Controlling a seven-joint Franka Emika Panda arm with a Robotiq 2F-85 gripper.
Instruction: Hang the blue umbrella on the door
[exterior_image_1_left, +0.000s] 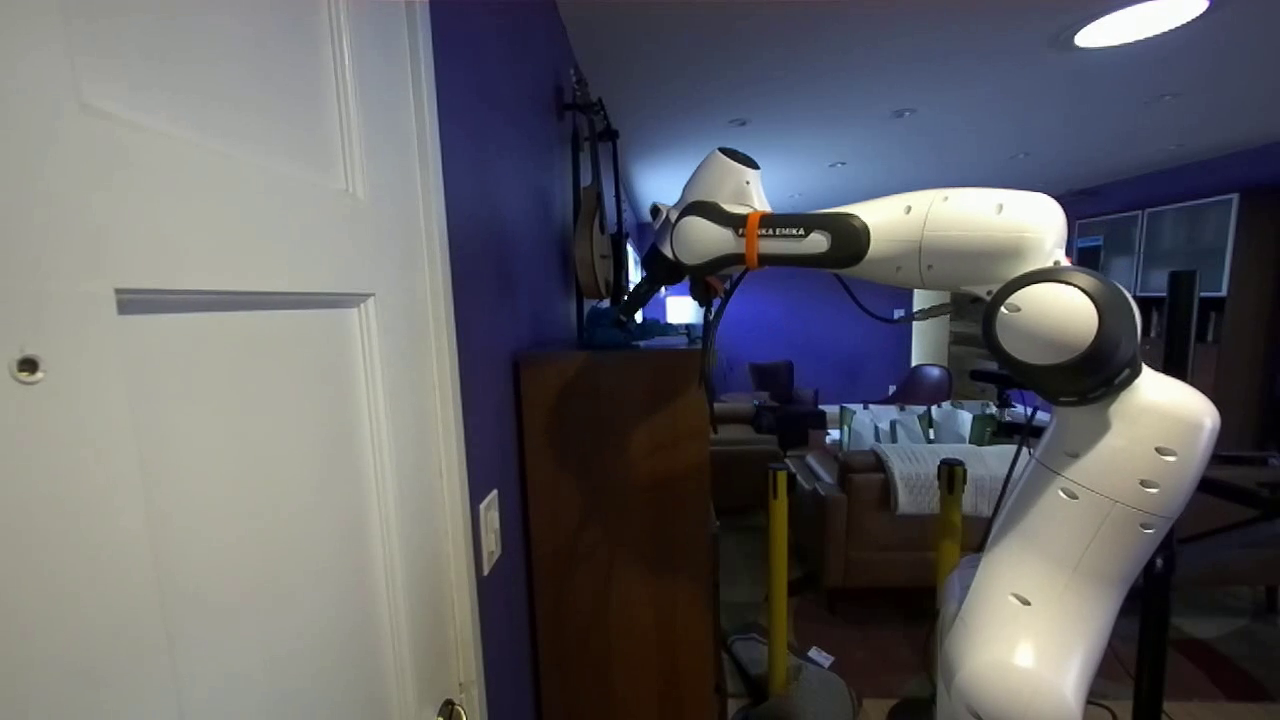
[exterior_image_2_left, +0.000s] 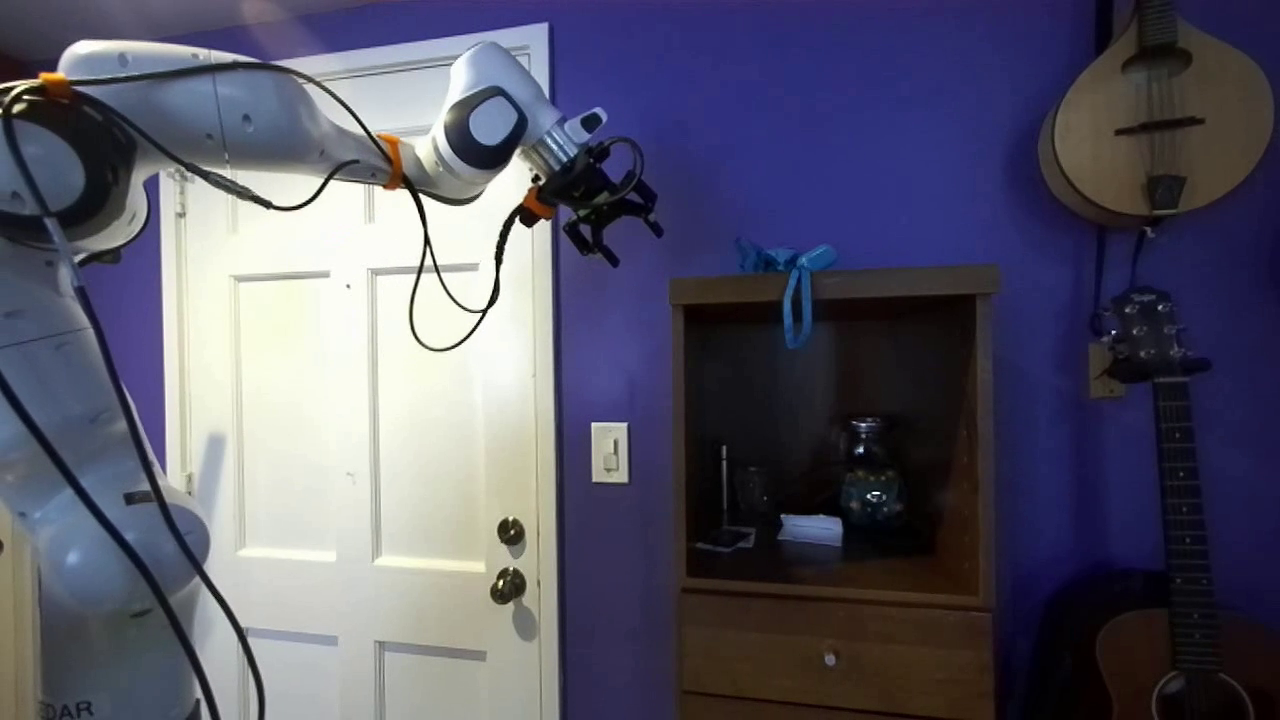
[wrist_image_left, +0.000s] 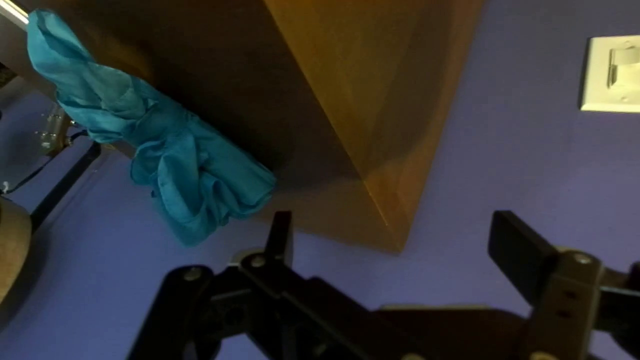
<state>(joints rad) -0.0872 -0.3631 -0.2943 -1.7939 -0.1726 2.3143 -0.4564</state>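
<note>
Wrist view — blue umbrella (wrist_image_left: 160, 130) atop brown cab. (wrist_image_left: 225, 65), apart from gripper (wrist_image_left: 392, 220) w/ jaws spread; in an exterior view, strap (exterior_image_2_left: 806, 305) hangs over front — white door (exterior_image_2_left: 350, 420) behind arm (exterior_image_2_left: 285, 125).

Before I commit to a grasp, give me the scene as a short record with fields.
Umbrella: blue, lying atop the brown cabinet
Strap: looped, hanging over the cabinet's front edge
Fingers: open, nothing between them, apart from the umbrella
Door: white, panelled, looks shut
Light switch: on the purple wall, between door and cabinet
Hanging: not yet done
</note>
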